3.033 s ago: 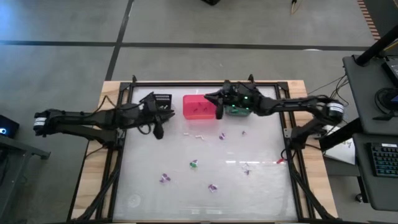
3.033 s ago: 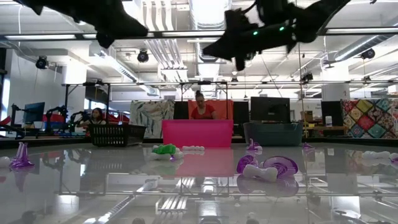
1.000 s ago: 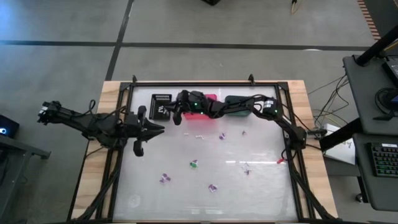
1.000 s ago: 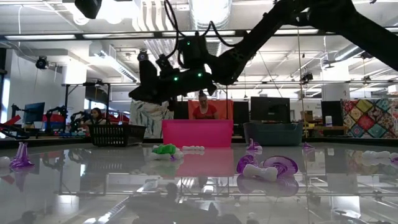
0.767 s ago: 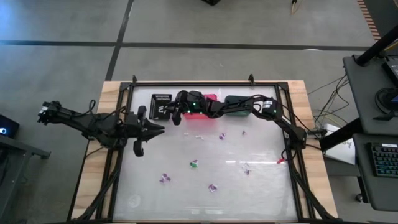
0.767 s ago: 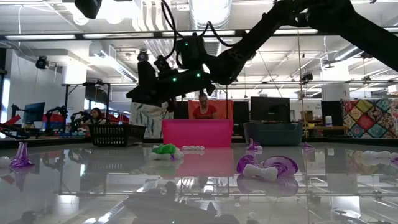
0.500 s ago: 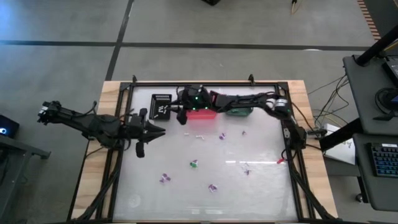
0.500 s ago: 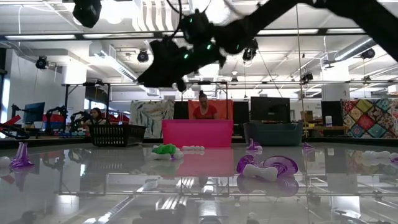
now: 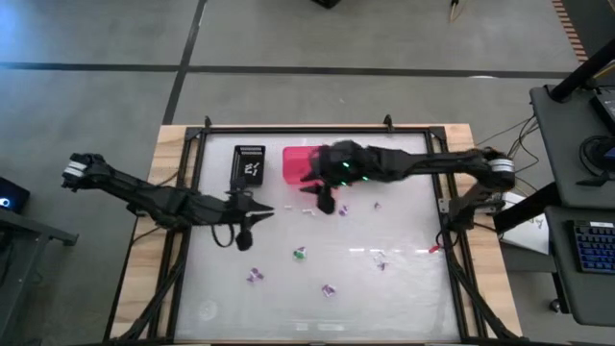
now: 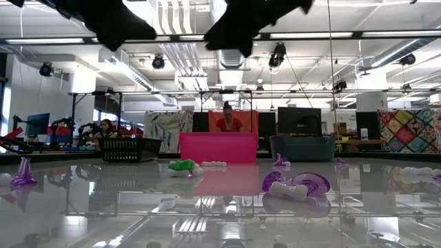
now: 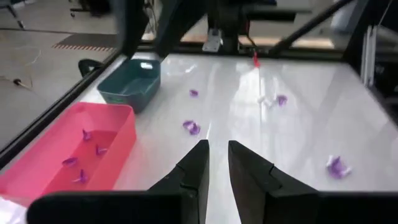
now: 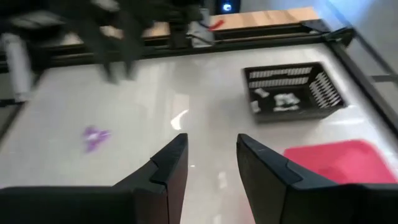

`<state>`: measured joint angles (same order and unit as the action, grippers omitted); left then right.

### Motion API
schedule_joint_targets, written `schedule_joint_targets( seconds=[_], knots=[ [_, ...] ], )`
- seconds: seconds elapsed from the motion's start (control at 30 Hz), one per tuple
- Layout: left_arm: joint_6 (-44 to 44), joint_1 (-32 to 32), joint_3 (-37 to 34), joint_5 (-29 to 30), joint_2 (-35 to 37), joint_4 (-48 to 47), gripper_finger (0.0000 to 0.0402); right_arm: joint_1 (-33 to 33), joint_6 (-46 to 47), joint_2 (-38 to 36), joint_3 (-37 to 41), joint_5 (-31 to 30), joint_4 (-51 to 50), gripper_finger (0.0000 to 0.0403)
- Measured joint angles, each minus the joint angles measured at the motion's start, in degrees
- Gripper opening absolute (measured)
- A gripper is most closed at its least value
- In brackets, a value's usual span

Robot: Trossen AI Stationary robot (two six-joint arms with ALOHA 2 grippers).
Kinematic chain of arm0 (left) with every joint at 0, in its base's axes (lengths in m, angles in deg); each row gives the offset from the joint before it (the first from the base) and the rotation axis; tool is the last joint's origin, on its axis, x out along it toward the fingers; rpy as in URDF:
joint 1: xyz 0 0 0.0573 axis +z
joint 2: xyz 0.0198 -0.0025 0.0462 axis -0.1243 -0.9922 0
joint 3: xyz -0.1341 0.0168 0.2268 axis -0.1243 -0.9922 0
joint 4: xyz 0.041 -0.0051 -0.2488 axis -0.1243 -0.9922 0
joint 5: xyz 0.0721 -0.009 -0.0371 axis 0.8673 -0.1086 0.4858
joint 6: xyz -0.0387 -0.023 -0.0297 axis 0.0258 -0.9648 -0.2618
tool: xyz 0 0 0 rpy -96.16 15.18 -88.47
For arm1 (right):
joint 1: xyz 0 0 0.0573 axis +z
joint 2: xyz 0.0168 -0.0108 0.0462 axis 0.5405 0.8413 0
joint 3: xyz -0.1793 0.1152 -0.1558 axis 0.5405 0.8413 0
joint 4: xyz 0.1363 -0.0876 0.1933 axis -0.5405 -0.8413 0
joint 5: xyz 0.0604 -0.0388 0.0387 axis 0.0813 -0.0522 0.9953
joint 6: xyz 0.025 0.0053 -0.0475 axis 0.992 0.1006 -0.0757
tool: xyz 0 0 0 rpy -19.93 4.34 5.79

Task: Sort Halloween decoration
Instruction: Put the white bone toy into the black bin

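Above the table, the right gripper is held empty, fingers apart, beside the pink bin; left gripper nearly closed, apparently empty. Trinkets remain scattered; another pick is required.

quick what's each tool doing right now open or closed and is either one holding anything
Left tool: nearly closed, nothing visible between the fingers.
Right tool: open, empty.

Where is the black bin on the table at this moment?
In the high view, the black bin stands at the table's far edge, left of centre, just left of the pink bin.
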<state>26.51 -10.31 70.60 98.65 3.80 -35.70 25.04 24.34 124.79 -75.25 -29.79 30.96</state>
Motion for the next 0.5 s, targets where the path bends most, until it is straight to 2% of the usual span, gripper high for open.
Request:
schedule_joint_targets(
  seconds=[0.13, 0.27, 0.4, 0.5],
  knots=[
    [1.5, 1.0, 0.2, 0.0, -5.3, 0.2, 0.0039, 3.0, 4.6, -6.6, 6.7, -0.6, 0.4, 0.0129],
    [2.2, 4.0, 1.1, -1.0, -10.7, 0.3, 0.0038, 6.6, 6.6, -11.3, 12.5, -7.4, 1.6, 0.0127],
    [3.5, 8.6, 1.7, -9.7, -15.8, 0.6, 0.0038, 9.2, 7.0, -14.6, 17.0, -15.0, 3.3, 0.013],
    [4.1, 11.9, 2.0, -13.5, -19.5, 0.9, 0.0038, 10.1, 8.7, -15.9, 19.1, -16.8, 4.3, 0.0128]
  ],
)
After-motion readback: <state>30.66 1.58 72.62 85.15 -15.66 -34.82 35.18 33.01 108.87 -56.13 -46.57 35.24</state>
